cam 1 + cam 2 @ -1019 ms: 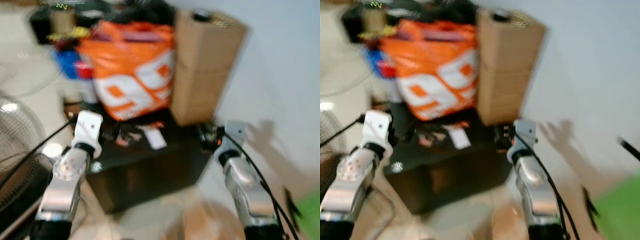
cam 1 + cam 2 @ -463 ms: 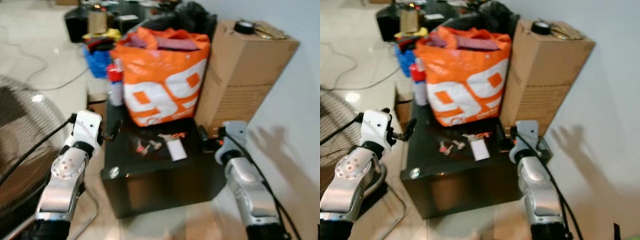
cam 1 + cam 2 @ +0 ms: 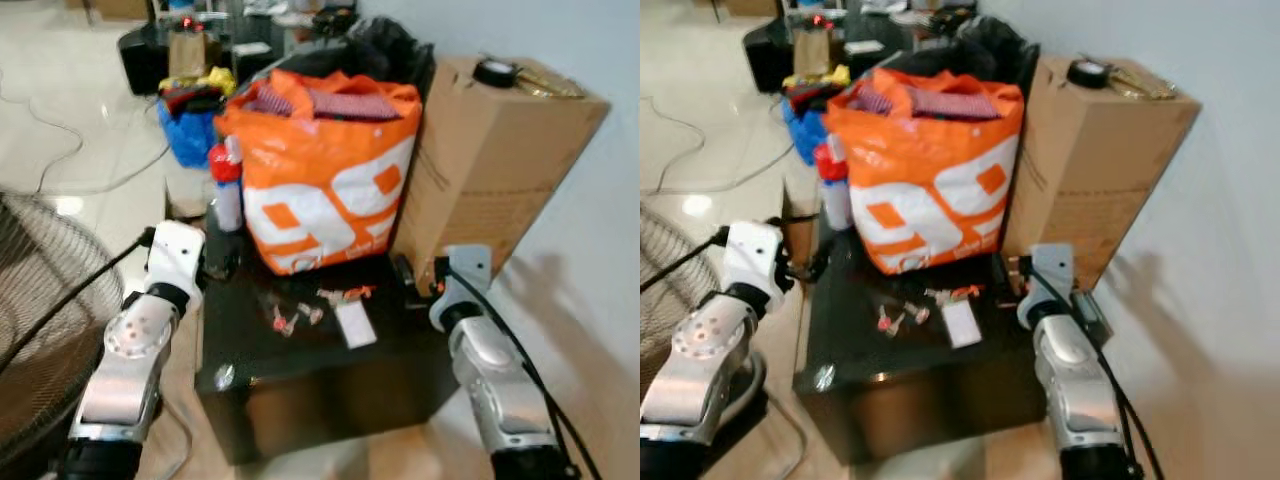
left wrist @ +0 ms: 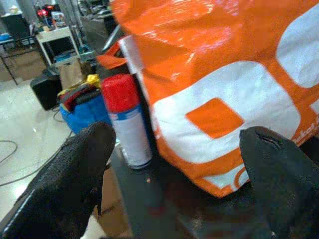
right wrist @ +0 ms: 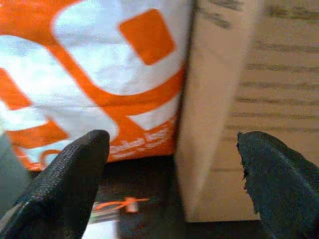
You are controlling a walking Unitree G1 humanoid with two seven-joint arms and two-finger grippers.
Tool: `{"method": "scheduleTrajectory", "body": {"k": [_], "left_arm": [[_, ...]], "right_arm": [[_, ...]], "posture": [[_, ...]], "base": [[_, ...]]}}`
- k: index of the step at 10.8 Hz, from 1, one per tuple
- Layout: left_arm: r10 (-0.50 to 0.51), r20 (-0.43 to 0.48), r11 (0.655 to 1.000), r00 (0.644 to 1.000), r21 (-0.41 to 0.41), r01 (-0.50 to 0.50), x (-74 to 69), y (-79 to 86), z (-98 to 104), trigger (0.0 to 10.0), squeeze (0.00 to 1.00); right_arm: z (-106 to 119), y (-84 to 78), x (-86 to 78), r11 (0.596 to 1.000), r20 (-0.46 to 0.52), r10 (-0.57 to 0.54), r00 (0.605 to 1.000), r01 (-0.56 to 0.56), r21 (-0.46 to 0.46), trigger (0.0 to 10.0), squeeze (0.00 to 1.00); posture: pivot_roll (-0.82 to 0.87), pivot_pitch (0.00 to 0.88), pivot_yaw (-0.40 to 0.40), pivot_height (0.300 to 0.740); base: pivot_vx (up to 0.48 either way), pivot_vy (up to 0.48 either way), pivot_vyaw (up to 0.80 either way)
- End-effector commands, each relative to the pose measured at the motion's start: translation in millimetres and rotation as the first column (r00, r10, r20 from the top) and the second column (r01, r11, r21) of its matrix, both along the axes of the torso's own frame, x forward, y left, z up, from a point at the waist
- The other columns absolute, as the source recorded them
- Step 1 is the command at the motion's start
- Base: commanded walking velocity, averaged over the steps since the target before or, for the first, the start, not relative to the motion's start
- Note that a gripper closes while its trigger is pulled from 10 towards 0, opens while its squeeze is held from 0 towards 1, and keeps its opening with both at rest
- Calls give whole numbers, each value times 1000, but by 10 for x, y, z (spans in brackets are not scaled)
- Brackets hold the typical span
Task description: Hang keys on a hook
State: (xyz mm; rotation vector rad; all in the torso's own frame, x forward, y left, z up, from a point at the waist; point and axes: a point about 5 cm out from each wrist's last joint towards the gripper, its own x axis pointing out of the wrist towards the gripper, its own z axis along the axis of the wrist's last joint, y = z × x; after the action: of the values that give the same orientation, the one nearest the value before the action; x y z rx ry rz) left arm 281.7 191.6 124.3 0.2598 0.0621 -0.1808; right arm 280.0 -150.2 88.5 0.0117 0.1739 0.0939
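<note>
Four fingers [image 4: 75, 184] spread, one orange bag [image 3: 325, 175] — one spray can [image 3: 226, 187]

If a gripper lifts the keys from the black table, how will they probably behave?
The keys look like several small loose pieces with red and orange tags, so they will probably dangle and swing rather than stay stiff. They lie flat on the glossy black table, so they may slide when nudged. They seem light.
</note>
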Motion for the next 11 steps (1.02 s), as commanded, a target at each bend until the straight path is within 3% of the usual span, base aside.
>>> {"method": "scheduleTrajectory", "body": {"k": [1,2,5,9,11], "left_arm": [[-30,9,1000,1000,-1,30,25,-103,21,10000,0],[-30,9,1000,1000,-1,30,24,-104,22,10000,0],[-29,10,1000,1000,-3,29,20,-112,18,10000,0],[-42,-6,999,999,-11,42,16,-140,-16,10000,0],[-134,-34,991,990,22,135,79,-198,-51,10000,0]], "right_arm": [[33,-102,25,999,14,-28,1000,28,-16,10000,1000],[37,-84,34,1000,17,-2,1000,3,-23,10000,1000],[31,-57,37,999,11,35,999,-34,-37,10000,1000],[-15,-161,72,995,-27,32,999,-35,-97,10000,1000],[-106,-221,96,987,-99,29,995,-44,-155,10000,1000]], "posture": [[29,0,-35,740],[29,0,-37,740],[30,0,-43,740],[28,0,-57,740],[23,0,-67,740]], "base": [[319,0,0],[319,0,0],[317,0,800],[223,0,0],[0,0,0]]}}
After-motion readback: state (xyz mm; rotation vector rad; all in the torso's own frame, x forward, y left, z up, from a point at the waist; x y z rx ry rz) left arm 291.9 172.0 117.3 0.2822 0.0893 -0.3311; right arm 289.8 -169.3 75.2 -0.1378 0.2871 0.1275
